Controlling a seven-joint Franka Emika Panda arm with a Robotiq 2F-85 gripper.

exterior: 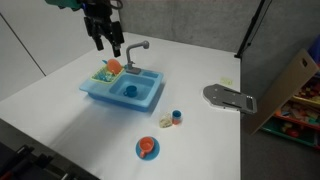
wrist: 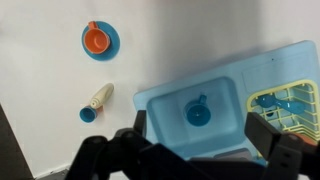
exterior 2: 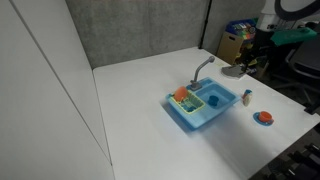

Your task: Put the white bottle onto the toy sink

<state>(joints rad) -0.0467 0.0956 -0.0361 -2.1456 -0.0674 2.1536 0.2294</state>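
The light blue toy sink [exterior: 140,98] with a grey faucet [exterior: 136,50] stands mid-table; it also shows in an exterior view [exterior 2: 190,118] and in the wrist view [wrist: 165,98]. The tiny white bottle [wrist: 103,95] lies on its side on the table beside the sink, next to a small blue-and-red cylinder [wrist: 88,114]; in an exterior view the bottle [exterior: 167,123] is a small speck. My gripper [exterior: 108,45] hangs high above the sink's basin, open and empty. In the wrist view its fingers [wrist: 200,130] straddle the basin.
A small blue cup [wrist: 197,110] sits in the basin. An orange item [exterior: 112,67] rests on the yellow side rack [wrist: 285,100]. An orange piece on a blue disc [exterior: 147,149] lies near the front edge. A grey flat plate [exterior: 230,97] and a cardboard box [exterior: 288,85] are at the table's side.
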